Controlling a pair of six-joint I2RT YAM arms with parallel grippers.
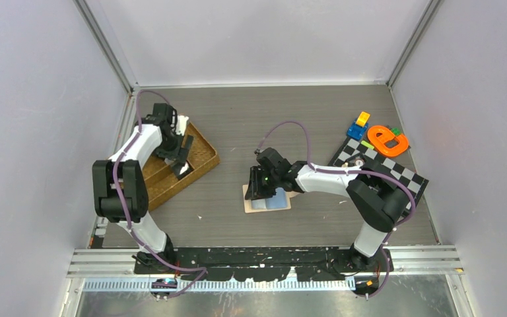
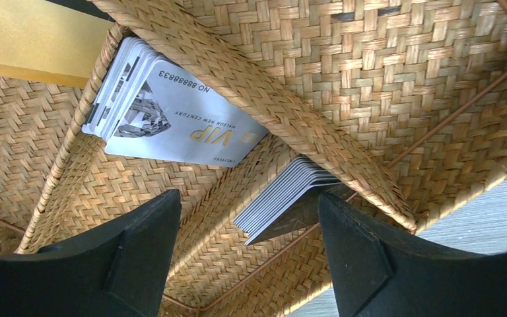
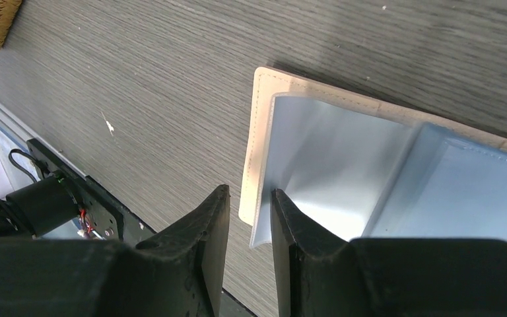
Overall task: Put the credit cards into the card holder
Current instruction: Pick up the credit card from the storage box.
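Observation:
Credit cards lie in a brown wicker tray (image 1: pixel 201 148) at the left. One stack has a grey-silver "VIP" card (image 2: pixel 171 119) on top. A second, fanned stack (image 2: pixel 284 198) leans under the tray's divider (image 2: pixel 270 86). My left gripper (image 2: pixel 247 198) hangs open just above the fanned stack, holding nothing; from above it (image 1: pixel 183 158) sits inside the tray. The card holder (image 1: pixel 267 201) lies open and flat mid-table, peach-beige with pale bluish pockets (image 3: pixel 343 158). My right gripper (image 3: pixel 249 191) straddles its near left corner, jaws narrowly apart. The right finger rests against a raised pocket flap.
A checkered board (image 1: pixel 396 175) lies at the right with an orange toy (image 1: pixel 388 140) and blue and yellow blocks (image 1: pixel 359 125) beside it. A flat golden-yellow surface (image 2: pixel 33 33) shows inside the tray. The arms' base rail (image 3: pixel 59 198) lies close behind the right gripper.

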